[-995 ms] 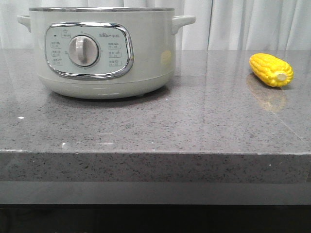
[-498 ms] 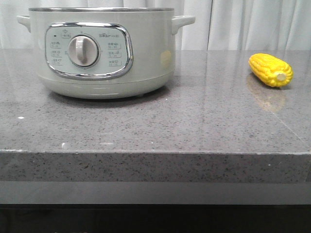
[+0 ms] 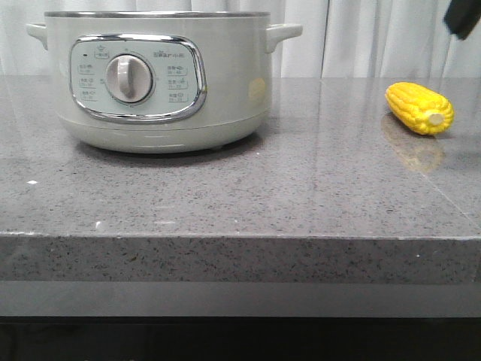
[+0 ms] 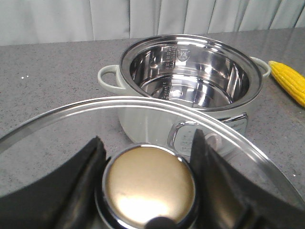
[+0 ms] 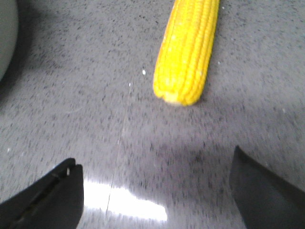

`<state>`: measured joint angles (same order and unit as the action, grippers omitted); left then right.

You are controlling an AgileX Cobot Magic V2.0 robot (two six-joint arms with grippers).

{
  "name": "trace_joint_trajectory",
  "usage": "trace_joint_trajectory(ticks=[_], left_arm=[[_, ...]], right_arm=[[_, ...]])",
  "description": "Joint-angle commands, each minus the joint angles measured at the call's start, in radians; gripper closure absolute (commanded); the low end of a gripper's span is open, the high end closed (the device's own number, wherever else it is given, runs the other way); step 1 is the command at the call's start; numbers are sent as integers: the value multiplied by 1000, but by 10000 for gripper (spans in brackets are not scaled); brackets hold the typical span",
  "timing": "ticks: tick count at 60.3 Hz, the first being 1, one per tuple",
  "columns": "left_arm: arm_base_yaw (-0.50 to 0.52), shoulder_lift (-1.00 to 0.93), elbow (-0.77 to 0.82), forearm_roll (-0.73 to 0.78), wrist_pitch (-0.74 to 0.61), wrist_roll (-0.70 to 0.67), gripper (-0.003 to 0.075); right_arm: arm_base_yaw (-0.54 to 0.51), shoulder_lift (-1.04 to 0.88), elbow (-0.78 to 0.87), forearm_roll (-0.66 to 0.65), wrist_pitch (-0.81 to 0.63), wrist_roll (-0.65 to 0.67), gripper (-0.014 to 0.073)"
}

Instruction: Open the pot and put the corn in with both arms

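The pot (image 3: 158,83) stands at the left of the grey stone counter, its lid off. In the left wrist view its steel bowl (image 4: 186,71) is open and looks empty. My left gripper (image 4: 147,143) is shut on the gold knob (image 4: 148,183) of the glass lid (image 4: 57,138) and holds the lid on the near side of the pot. The corn (image 3: 419,107) lies on the counter at the right. My right gripper (image 5: 153,160) is open and empty above the counter, with the corn (image 5: 188,52) a short way ahead of its fingers.
A dark part of my right arm (image 3: 462,19) shows at the top right corner of the front view, above the corn. The counter's front edge (image 3: 240,238) runs across the view. White curtains hang behind. The pot's side (image 5: 5,38) borders the right wrist view.
A dark part of my right arm has come into the front view's top right corner, above the corn. The pot and the corn have not moved.
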<state>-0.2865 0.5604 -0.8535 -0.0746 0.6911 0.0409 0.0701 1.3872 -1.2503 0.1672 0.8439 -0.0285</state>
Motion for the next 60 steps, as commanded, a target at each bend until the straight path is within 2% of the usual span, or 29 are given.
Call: trace_joint_trajectory(ticks=[1,14,28,60], left_arm=[[2,-2,-37,-13,-142,-8,491],[2,-2,-37,-13,-142,-8,491],[2,-2,-37,-13,-142,-8,491],[2,-2,-37,-13,-142,-8,491]], right_arm=[[0,53,-90,8,-38,-6,-40],[0,238,-251,-30,-9,-6,-40],[-4,370,-357,-44,-4,-6,-40],[-4,491,-407,-53,9,-6,-22]])
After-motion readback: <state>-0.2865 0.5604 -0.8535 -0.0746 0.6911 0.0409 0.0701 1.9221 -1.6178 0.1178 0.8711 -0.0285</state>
